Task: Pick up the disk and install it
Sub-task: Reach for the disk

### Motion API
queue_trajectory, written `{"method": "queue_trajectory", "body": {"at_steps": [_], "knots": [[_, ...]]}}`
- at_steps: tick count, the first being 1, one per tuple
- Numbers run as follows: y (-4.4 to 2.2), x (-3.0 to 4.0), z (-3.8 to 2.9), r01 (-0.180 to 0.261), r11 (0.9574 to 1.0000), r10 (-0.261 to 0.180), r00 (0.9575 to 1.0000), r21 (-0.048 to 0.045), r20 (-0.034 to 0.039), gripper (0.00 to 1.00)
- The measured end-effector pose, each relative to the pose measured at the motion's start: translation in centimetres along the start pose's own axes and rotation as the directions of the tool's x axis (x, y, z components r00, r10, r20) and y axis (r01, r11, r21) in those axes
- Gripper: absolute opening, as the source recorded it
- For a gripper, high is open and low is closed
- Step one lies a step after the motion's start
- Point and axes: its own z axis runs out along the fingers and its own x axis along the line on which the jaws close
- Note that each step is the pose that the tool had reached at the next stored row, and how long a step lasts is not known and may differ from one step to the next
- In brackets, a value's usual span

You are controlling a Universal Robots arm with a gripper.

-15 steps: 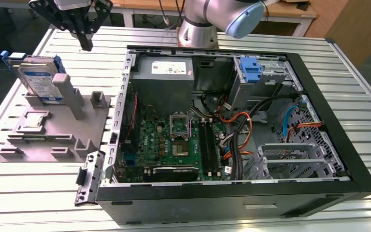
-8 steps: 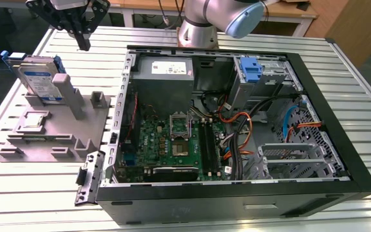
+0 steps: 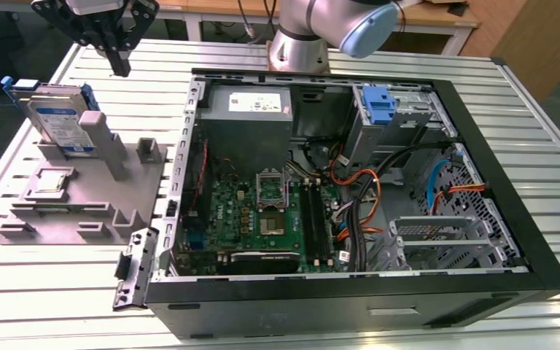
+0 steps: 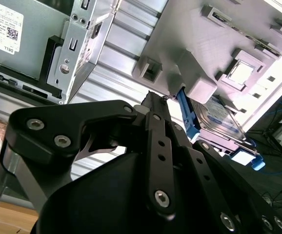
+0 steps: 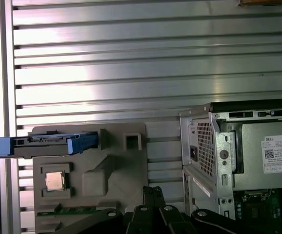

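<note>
Item: gripper (image 3: 122,70), black, two-fingered, hanging above the slatted metal table (image 3: 66,292) at the exterior view's upper left. In both wrist views its fingers lie closed against each other at the tips (image 5: 153,190) (image 4: 153,96), with nothing between them. It is clear of every object and nearest the disk. Item: disk (image 3: 59,120), silver with a blue-and-white label and blue side rails, standing on edge and leaning slightly in a slot of the grey fixture (image 3: 76,211). The first wrist view shows it edge-on (image 5: 43,142); the second wrist view shows its labelled face (image 4: 220,115) just past the fingertips. Item: fixture, a flat grey block with posts and recesses, lying on the table to the exterior view's left of the case. Item: chip (image 3: 49,182), small, square and silver, seated in a fixture recess near the disk. Item: case (image 3: 358,295), black tower on its side with the panel off. Inside are a green board (image 3: 260,215), a grey power supply (image 3: 246,102) and a blue bracket (image 3: 382,106) in the far bay.
</note>
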Motion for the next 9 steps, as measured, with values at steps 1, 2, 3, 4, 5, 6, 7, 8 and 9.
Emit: {"method": "queue_trajectory", "body": {"at_steps": [1, 2, 3, 4, 5, 6, 7, 8, 9], "knots": [[-0.04, 0.43, 0.02, 0.0, 1.0, 0.0, 1.0, 0.0, -0.0001, 0.1], [-0.04, 0.45, 0.02, 0.0, 1.0, 0.0, 1.0, 0.0, -0.0001, 0.1], [-0.04, 0.46, 0.02, 0.0, 1.0, 0.0, 1.0, 0.0, -0.0001, 0.1], [-0.04, 0.49, 0.03, 0.0, 1.0, 0.0, 1.0, 0.0, 0.0, 0.1], [-0.04, 0.5, 0.03, 0.0, 1.0, 0.0, 1.0, 0.0, 0.0, 0.1], [-0.04, 0.55, 0.03, 0.0, 1.0, 0.0, 1.0, 0.0, -0.0001, 0.1], [-0.05, 0.58, 0.03, 0.0, 1.0, 0.0, 1.0, 0.0, 0.0, 0.1], [-0.05, 0.6, 0.03, 0.0, 1.0, 0.0, 1.0, 0.0, -0.0001, 0.1], [-0.05, 0.62, 0.03, 0.0, 1.0, 0.0, 1.0, -0.0001, 0.0, 0.1]]}}
